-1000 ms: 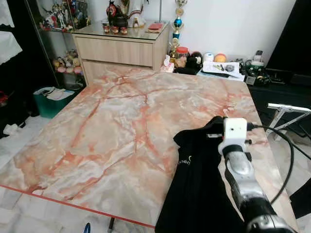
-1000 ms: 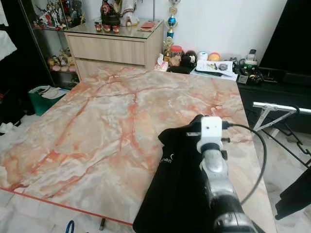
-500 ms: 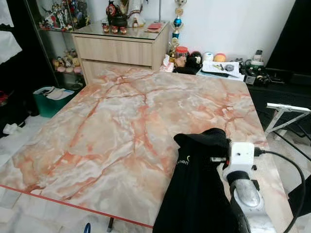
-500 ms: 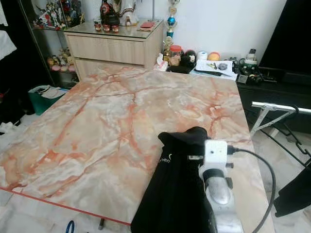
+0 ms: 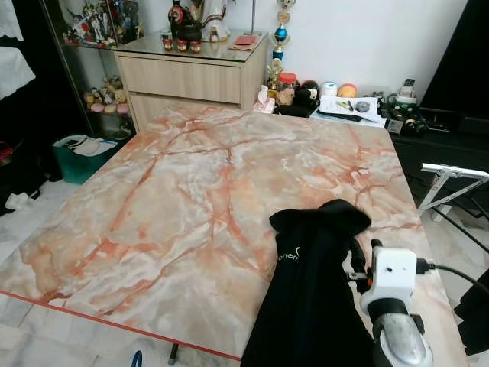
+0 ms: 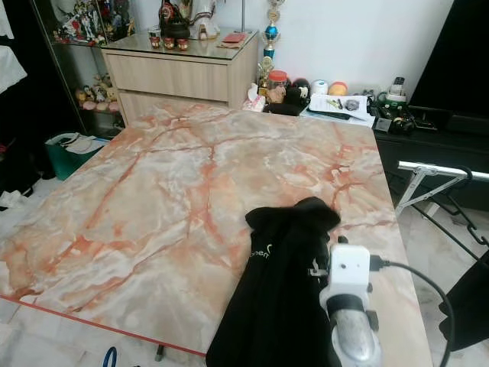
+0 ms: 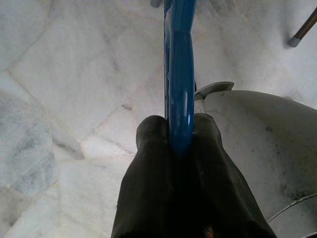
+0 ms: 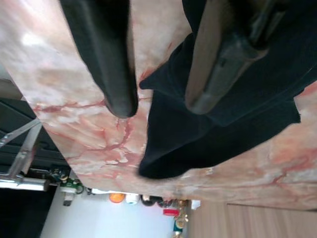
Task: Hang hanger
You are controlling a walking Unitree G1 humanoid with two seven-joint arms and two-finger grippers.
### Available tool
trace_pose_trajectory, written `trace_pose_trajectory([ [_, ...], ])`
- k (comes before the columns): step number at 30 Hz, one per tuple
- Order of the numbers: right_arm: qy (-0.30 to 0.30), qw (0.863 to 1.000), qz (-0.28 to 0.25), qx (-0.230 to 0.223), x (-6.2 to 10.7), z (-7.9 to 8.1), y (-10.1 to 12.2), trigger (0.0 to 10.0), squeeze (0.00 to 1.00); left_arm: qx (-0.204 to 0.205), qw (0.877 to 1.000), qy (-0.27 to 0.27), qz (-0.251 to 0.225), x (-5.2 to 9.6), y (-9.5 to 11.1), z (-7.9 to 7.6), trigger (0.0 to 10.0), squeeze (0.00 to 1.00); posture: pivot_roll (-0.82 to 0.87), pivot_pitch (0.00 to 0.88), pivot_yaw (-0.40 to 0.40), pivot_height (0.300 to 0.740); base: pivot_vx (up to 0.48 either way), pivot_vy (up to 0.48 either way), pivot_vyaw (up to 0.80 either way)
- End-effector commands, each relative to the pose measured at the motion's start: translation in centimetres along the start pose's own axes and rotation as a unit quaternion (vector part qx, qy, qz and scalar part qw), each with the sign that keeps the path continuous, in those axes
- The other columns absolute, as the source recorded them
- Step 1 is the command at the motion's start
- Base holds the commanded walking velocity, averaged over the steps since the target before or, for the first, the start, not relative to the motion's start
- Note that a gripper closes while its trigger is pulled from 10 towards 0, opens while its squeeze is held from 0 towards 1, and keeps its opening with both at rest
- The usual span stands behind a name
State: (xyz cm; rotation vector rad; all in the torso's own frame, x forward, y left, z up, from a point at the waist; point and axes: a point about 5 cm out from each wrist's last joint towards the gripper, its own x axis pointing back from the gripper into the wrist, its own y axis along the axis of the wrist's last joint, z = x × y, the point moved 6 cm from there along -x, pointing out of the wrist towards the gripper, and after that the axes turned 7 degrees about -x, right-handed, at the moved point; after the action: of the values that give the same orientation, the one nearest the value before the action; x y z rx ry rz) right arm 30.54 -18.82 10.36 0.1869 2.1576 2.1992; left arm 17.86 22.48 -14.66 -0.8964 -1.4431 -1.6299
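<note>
A black garment (image 5: 309,283) lies on the near right part of the marble table (image 5: 191,199) and hangs over its front edge. My right gripper (image 8: 158,106) is open just above the garment's right side, one finger (image 8: 106,54) over bare marble and the other over the cloth. The white wrist camera (image 5: 393,274) of that arm sits beside the garment's top. Below table height, my left gripper (image 7: 179,134) is shut on a blue hanger (image 7: 181,59) above the white marble floor. A tip of the hanger (image 5: 136,359) peeks out under the table's front edge.
A wooden cabinet (image 5: 191,76) with figurines stands behind the table. Small clutter (image 5: 348,103) lines a low shelf at the far right. A green bin (image 5: 80,157) sits on the floor at left, a metal rack (image 5: 451,172) at right.
My right arm has drawn back toward me along the garment's right side, uncovering the garment's bunched top. The left arm and hanger have not visibly moved.
</note>
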Motion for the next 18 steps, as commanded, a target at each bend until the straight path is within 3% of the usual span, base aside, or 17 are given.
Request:
trace_pose_trajectory([
  [1,-0.004,1.000,-0.027,-0.011,0.2,0.0,1.4,10.0,1.00,-0.008,1.000,0.002,0.005,0.1,-0.4,0.2,10.0,0.00,0.11,0.003,-0.016,0.740,0.000,0.000,0.00],
  [3,-0.012,0.999,-0.031,-0.010,0.2,-0.1,1.6,10.0,1.00,-0.008,1.000,0.002,0.003,0.1,-0.3,0.2,10.0,0.00,0.10,0.000,-0.014,0.740,0.000,0.000,0.00],
  [4,-0.020,0.999,-0.033,-0.007,-0.2,-0.4,1.8,10.0,0.85,-0.009,1.000,0.003,0.002,0.1,-0.3,0.2,10.0,0.00,0.10,0.000,-0.014,0.740,0.000,0.000,0.00],
  [5,-0.020,0.999,-0.033,-0.007,-0.2,-0.4,1.8,10.0,0.85,-0.009,1.000,0.003,0.002,0.1,-0.3,0.2,10.0,0.00,0.10,0.000,-0.014,0.740,0.000,0.000,0.00],
  [6,-0.026,0.999,-0.033,-0.006,-0.6,-0.6,1.8,10.0,0.00,-0.011,1.000,0.004,0.002,0.1,-0.3,0.3,10.0,0.00,0.10,0.000,-0.011,0.740,0.000,0.000,0.00],
  [14,-0.029,0.999,-0.037,-0.013,-1.1,0.0,2.0,10.0,0.00,-0.029,1.000,0.003,0.000,0.1,-0.2,0.3,10.0,0.00,0.11,0.000,-0.011,0.740,0.000,0.000,0.00],
  [18,-0.040,0.999,-0.032,-0.015,-1.1,-0.3,1.6,10.0,0.00,-0.033,0.999,0.002,0.000,0.1,-0.2,0.3,10.0,0.00,0.11,0.000,-0.009,0.740,0.000,-0.292,0.00],
])
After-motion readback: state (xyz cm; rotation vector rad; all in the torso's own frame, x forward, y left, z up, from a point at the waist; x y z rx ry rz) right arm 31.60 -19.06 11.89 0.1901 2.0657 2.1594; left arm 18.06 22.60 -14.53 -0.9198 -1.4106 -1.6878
